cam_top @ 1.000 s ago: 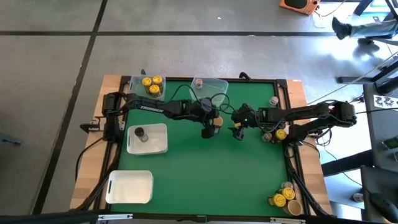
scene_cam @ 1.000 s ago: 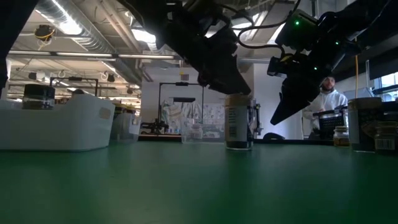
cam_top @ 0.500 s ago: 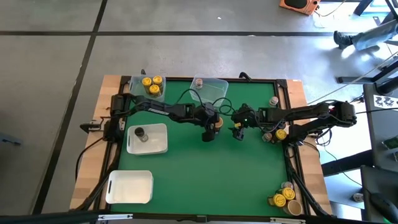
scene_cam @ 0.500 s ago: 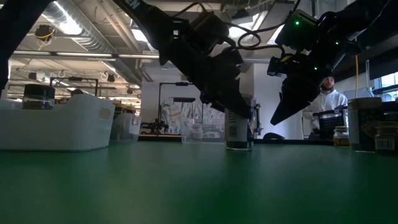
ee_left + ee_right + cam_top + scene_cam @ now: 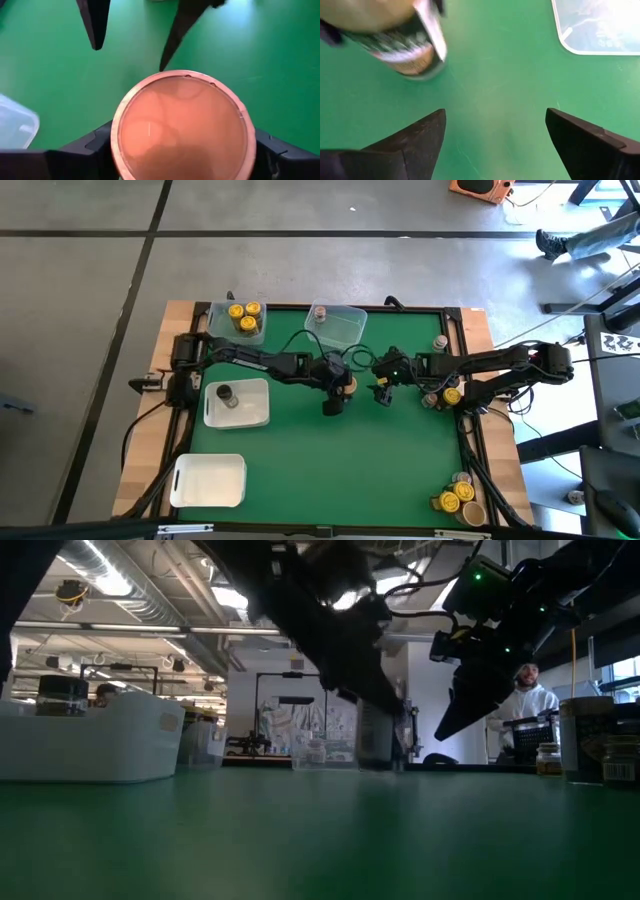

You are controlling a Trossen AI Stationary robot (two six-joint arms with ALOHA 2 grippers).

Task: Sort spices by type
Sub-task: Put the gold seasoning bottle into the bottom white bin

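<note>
Mid-mat [image 5: 300, 440], left gripper [image 5: 337, 393] clamped on tan-lidded jar [image 5: 346, 385], lid [image 5: 182, 125] filling the left wrist view between dark fingers [image 5: 80, 152]. Blurred in the low view, jar [image 5: 378, 735] lifted just clear of the mat under the gripper [image 5: 345, 650]. Just beside the jar, right gripper [image 5: 381, 392] hanging above the mat with fingers [image 5: 415, 137] spread wide, empty, jar [image 5: 402, 42] ahead of them in the right wrist view. Beyond the jar, clear tub [image 5: 337, 326] holding one grey-lidded jar [image 5: 320, 311]; beside that, second tub [image 5: 238, 321] with yellow-lidded jars [image 5: 243, 316]. Well apart from the jar, white tray [image 5: 237, 402] with a dark-lidded jar [image 5: 225, 393]. More jars [image 5: 456, 498] at the mat's near right corner and along its right edge.
</note>
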